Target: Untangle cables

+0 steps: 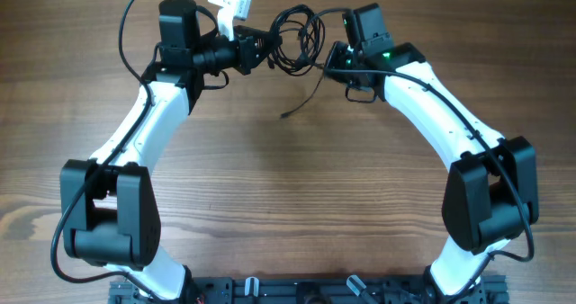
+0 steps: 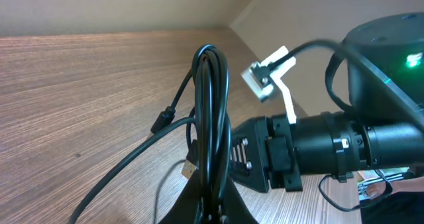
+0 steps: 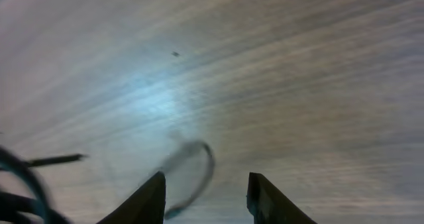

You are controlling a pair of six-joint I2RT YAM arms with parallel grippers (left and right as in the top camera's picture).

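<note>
- Left gripper [image 2: 212, 209] jaws are closed tight, pinching a looped bundle of the cables [image 2: 211, 118]; the loop stands up from between the fingers in the left wrist view.
- Right gripper [image 3: 207, 181] jaws stand partly apart with bare wood showing between the two fingers [image 3: 154, 197]. A blurred loop of cord lies under the gap, near the left-hand finger. We cannot tell whether it touches, and nothing is clamped.
- Wooden table [image 1: 288, 187]: brown grain, both arm bases at its near edge.
- Left arm [image 1: 153, 124]: it rises from the near left corner and bends inward at the far side. Its wrist is turned so the gripper points right, toward the other arm.
- Right arm [image 1: 432, 97]: mirrored pose, up from the near right corner, elbow out, gripper pointing left at the tangle. A green light [image 1: 385, 54] glows on its wrist.
- From overhead, the cables sit bunched in loops at the far middle of the table, between the two grippers. One strand trails toward us and ends on bare wood [image 1: 286, 115].
- White connector [image 1: 229, 3] sits on a thick black wire just behind the left wrist; we cannot read any lettering on it.
- Small black plug [image 2: 159, 123] hangs high above the table beside the pinched loop.
</note>
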